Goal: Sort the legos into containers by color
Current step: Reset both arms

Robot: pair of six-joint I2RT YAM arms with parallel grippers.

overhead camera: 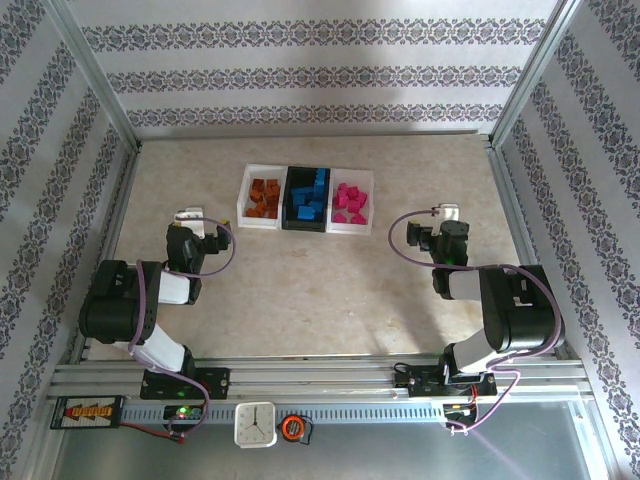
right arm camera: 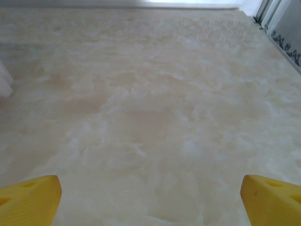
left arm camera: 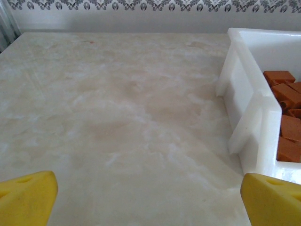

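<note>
Legos [overhead camera: 309, 196] all sit in the containers [overhead camera: 258, 224] at the table's [overhead camera: 330, 290] far side: orange L, blue mid, pink R. Left gripper [left arm camera: 149, 200] & right gripper [right arm camera: 150, 197] are both wide open, holding nothing, low over bare table. Left one is near the L container.

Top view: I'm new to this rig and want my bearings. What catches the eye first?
A colourful row at the far middle of the table stands out: left white bin with orange bricks, black bin with blue bricks, right white bin with pink bricks. Nearer, to either side, the left gripper and right gripper are open and empty.
</note>
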